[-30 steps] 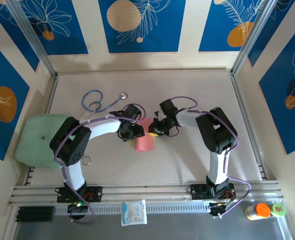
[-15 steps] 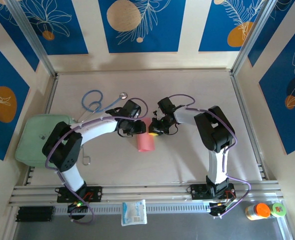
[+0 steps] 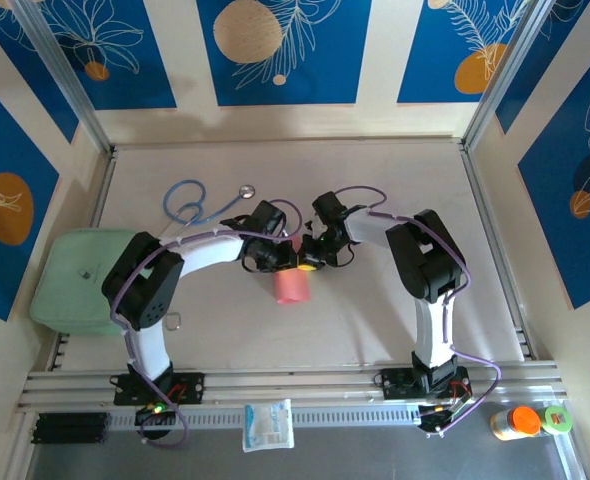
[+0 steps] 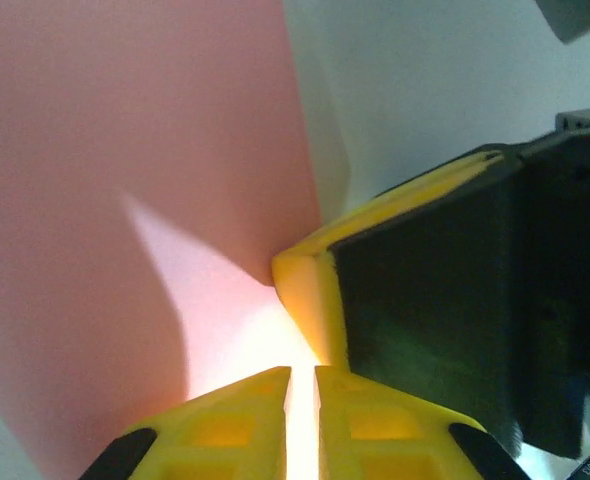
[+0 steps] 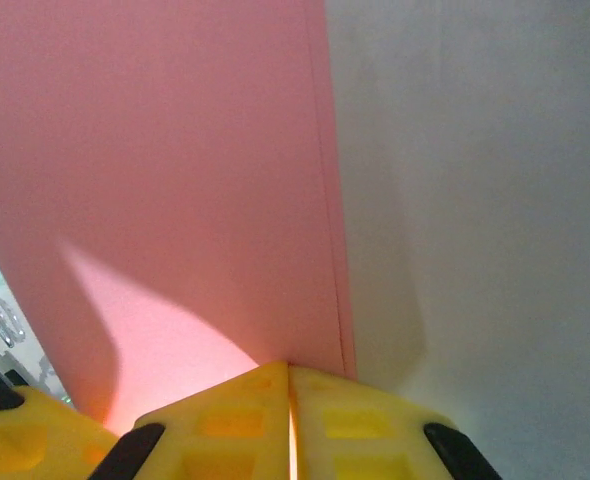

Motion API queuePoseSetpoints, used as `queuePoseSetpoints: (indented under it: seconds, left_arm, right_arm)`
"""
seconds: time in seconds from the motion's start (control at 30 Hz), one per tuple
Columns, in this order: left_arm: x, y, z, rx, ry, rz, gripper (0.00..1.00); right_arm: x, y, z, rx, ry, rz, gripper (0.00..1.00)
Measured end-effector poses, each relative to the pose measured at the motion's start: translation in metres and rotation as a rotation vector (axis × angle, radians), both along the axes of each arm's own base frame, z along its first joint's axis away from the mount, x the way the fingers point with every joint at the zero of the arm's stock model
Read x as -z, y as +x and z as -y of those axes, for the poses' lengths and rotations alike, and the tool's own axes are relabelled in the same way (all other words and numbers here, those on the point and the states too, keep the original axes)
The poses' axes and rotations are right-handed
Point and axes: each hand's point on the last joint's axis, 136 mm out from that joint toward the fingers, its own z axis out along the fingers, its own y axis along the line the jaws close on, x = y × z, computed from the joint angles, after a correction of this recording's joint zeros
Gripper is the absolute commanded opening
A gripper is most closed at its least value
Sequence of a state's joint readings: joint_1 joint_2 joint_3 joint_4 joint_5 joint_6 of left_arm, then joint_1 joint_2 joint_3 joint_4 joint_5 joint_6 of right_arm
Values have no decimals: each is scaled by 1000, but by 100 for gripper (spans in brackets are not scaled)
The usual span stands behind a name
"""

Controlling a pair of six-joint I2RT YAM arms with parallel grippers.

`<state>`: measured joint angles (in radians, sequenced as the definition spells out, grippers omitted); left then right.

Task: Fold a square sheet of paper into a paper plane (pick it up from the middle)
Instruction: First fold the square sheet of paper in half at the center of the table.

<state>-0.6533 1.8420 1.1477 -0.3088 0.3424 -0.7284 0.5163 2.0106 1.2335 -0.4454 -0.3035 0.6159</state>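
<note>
The square sheet of paper is salmon pink and doubled over, standing up off the table in the middle. My left gripper and right gripper meet over its middle, almost touching each other. In the left wrist view the paper runs down into my left gripper, whose jaws stand a narrow slit apart on it; the right gripper's yellow finger presses in beside them. In the right wrist view my right gripper is shut on the paper near its layered edge.
A blue stethoscope lies at the back left. A pale green pad sits at the left edge. A white packet and an orange-capped bottle rest on the front rail.
My left gripper has swung right to the paper's middle and closed down on it. The right gripper has kept still, staying shut. The paper has shifted slightly.
</note>
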Motion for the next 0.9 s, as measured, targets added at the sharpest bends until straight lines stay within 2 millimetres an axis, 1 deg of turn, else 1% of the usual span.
queuePoseSetpoints:
  seconds: [0.1,0.27,0.6,0.9]
  left_arm:
    - [3,4,-4,-15,-9,-6,14]
    - [9,6,-11,-32,-10,-17,13]
    - [24,1,-25,-54,5,-55,12]
    - [28,3,-36,-68,-5,-76,12]
  right_arm:
    - [0,1,1,-2,-11,-2,10]
    - [0,2,2,-5,-26,-4,10]
    - [0,2,2,-11,-53,-11,9]
    - [0,2,2,-19,-72,-15,8]
